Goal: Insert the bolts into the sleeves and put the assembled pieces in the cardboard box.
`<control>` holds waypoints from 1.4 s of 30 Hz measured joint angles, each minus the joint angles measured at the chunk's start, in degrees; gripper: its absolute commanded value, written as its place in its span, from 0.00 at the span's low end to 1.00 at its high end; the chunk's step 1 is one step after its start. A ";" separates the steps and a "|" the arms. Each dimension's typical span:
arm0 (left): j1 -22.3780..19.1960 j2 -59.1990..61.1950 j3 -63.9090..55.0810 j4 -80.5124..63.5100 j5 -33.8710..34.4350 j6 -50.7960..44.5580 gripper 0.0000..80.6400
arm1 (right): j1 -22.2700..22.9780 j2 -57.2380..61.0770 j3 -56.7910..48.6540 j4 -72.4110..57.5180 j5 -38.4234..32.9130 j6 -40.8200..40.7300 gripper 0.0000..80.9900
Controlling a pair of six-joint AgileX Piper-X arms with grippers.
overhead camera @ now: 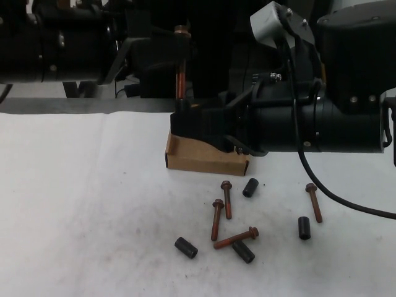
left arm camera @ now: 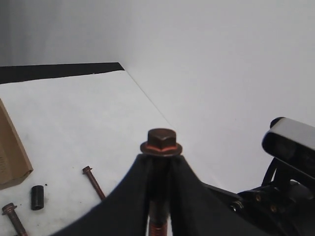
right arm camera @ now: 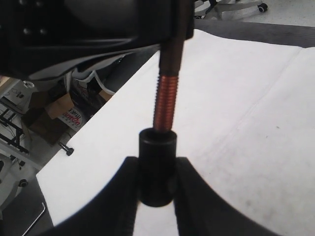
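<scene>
My left gripper (left arm camera: 161, 162) is shut on a copper bolt (left arm camera: 161, 142) just under its hexagonal head, holding it upright with the threads pointing down. Right below it, my right gripper (right arm camera: 156, 179) is shut on a black sleeve (right arm camera: 157, 147). The bolt's threaded end (right arm camera: 165, 98) stands in the sleeve's top opening. In the high view this bolt (overhead camera: 180, 77) hangs above the cardboard box (overhead camera: 201, 162), with the right gripper (overhead camera: 185, 116) beneath it. Several loose bolts (overhead camera: 226, 199) and black sleeves (overhead camera: 250, 187) lie on the white table in front of the box.
More bolts (overhead camera: 314, 202) (overhead camera: 216, 219) (overhead camera: 236, 238) and sleeves (overhead camera: 304, 228) (overhead camera: 185, 247) (overhead camera: 243, 251) are scattered near the table's front. The right arm's body (overhead camera: 315, 124) reaches across above the box's right side. The white sheet to the left (overhead camera: 74, 204) is bare.
</scene>
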 measured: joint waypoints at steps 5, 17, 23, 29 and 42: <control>0.00 0.00 0.00 1.23 0.73 -0.76 0.01 | 0.00 0.13 0.00 -0.14 0.71 0.00 0.00; 0.00 0.00 0.00 2.50 1.19 -1.10 0.01 | 0.00 0.13 -0.08 -0.54 0.79 0.00 0.00; 0.00 0.00 0.00 2.50 1.19 -1.10 0.01 | -1.02 0.13 -0.08 -0.54 0.37 0.00 0.00; -0.06 0.00 0.00 5.88 3.76 4.85 0.01 | -2.29 0.13 -0.08 -0.87 -2.62 0.00 0.00; -1.40 0.00 0.00 7.21 5.92 9.86 0.00 | -2.37 0.13 -0.08 -0.87 -3.66 -1.10 0.00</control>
